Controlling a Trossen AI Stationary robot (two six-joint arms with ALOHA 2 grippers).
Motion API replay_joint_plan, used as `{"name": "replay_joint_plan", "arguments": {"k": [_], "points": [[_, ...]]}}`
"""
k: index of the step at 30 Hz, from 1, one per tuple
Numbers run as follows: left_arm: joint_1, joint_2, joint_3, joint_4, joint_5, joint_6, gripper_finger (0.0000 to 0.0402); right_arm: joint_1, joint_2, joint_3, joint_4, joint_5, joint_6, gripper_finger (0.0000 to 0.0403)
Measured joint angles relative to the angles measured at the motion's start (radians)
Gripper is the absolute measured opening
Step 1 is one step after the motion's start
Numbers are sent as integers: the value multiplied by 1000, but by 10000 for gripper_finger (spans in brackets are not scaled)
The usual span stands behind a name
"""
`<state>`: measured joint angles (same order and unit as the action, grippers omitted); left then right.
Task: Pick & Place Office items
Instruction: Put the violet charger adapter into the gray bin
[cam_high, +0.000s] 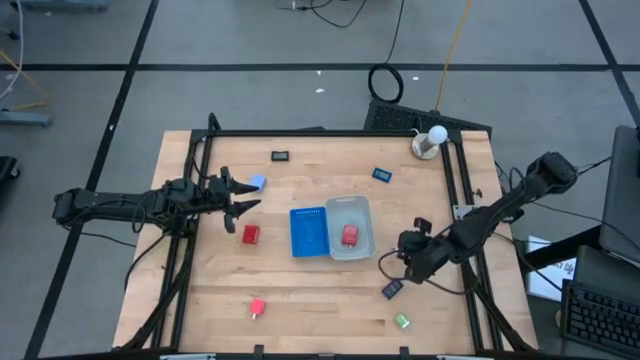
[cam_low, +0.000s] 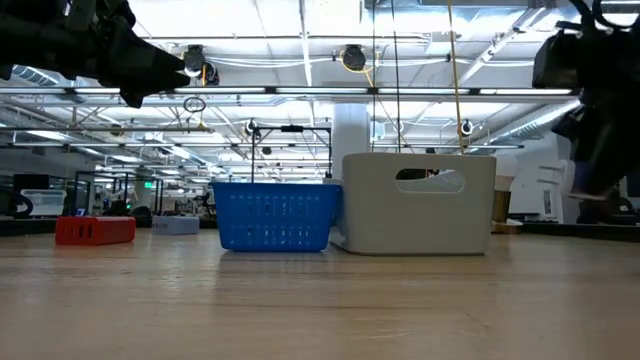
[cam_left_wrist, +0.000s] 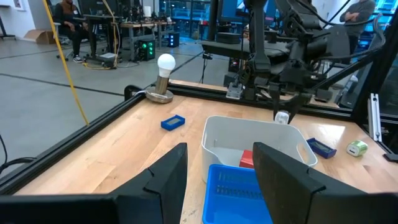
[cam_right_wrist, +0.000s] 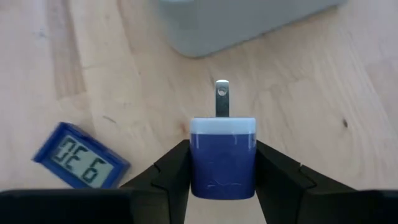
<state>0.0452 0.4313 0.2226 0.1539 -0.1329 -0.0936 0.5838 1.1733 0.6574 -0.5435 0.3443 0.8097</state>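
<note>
My right gripper (cam_right_wrist: 222, 163) is clamped on a blue block with a metal prong (cam_right_wrist: 222, 155), held above the table (cam_high: 200, 300) just right of the clear tray (cam_high: 362, 250), with a blue flat display piece (cam_right_wrist: 81, 157) lying on the wood below. My left gripper (cam_high: 240, 193) hangs at the left side, fingers apart with nothing between them, near a pale blue block (cam_high: 257, 182) and a red block (cam_high: 250, 234). Another red block (cam_high: 349, 234) sits inside the clear tray, beside the blue ribbed tray (cam_high: 308, 231).
</note>
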Motion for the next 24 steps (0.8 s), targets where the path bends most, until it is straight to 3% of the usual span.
{"name": "replay_joint_plan", "arguments": {"k": [18,24], "points": [[0,0,0,1,0,0,184,0,-141,2,302,53,-374,141],[0,0,0,0,0,0,184,-4,-168,-46,535,11,-548,141]]}}
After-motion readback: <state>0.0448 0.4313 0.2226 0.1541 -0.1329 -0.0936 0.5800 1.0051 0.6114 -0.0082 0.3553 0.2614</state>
